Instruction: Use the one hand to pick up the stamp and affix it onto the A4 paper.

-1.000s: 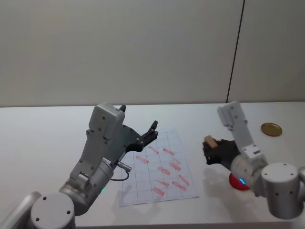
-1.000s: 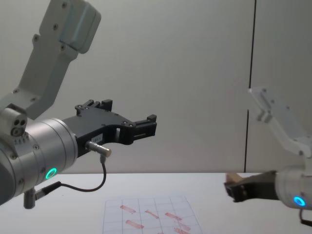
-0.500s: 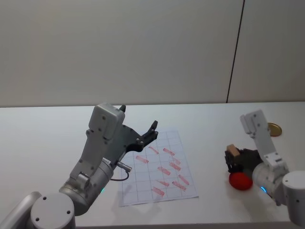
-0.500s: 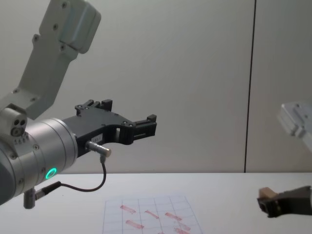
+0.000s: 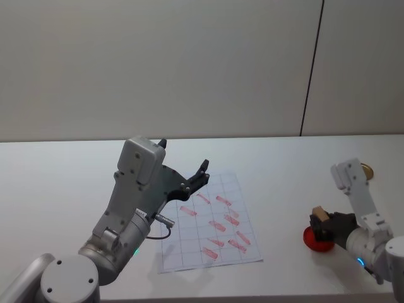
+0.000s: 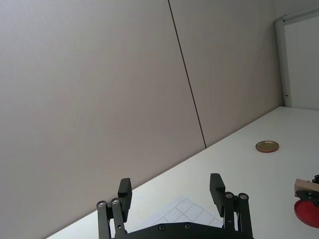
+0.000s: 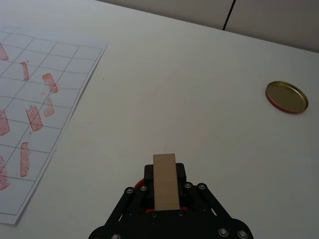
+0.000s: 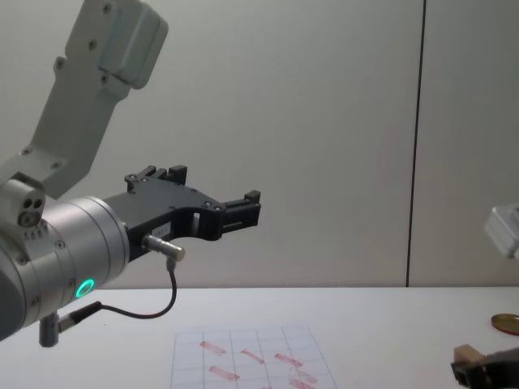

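Right of the A4 paper, right gripper pinching stamp, long axis along fingers.

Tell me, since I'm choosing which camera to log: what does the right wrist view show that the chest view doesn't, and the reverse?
Right wrist view alone: the red ink pad peeking from under the right pincer, and a wide stretch of bare table between paper and lid.
Chest view alone: the left pincer, open, raised above the table.
Both: the stamp clamped in the right pincer, the A4 paper with red marks, and the brass-coloured lid.
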You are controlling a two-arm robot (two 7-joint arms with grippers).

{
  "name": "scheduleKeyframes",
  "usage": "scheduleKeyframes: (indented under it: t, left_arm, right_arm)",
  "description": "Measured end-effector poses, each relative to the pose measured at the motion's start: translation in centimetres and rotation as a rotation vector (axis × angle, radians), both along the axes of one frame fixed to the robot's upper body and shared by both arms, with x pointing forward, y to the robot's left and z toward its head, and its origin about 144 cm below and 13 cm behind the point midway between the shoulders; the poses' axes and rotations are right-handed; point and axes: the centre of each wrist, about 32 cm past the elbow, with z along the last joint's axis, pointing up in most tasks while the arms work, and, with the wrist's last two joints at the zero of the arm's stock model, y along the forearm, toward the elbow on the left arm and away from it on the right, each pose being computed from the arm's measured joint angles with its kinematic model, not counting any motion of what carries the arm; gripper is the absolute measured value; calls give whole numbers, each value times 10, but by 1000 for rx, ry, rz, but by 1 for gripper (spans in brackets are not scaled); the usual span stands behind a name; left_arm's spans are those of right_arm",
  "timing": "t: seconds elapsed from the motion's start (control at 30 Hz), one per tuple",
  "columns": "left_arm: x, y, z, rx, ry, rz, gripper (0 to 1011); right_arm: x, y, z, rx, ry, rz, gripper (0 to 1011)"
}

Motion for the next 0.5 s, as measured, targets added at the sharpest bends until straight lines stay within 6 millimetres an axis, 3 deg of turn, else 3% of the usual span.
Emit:
scheduleKeyframes:
  t: [0.27, 0.37, 0.5]
  left_arm:
    - [0, 0, 0, 0, 0, 0, 993]
    - [0, 0, 0, 0, 0, 0, 993]
    - [0, 0, 0, 0, 0, 0, 993]
  right_arm:
    - [1, -4, -8, 5, 33, 4, 227]
    - [1, -5, -10, 7, 40, 6, 276]
    - [2, -5, -11, 9, 42, 9, 425]
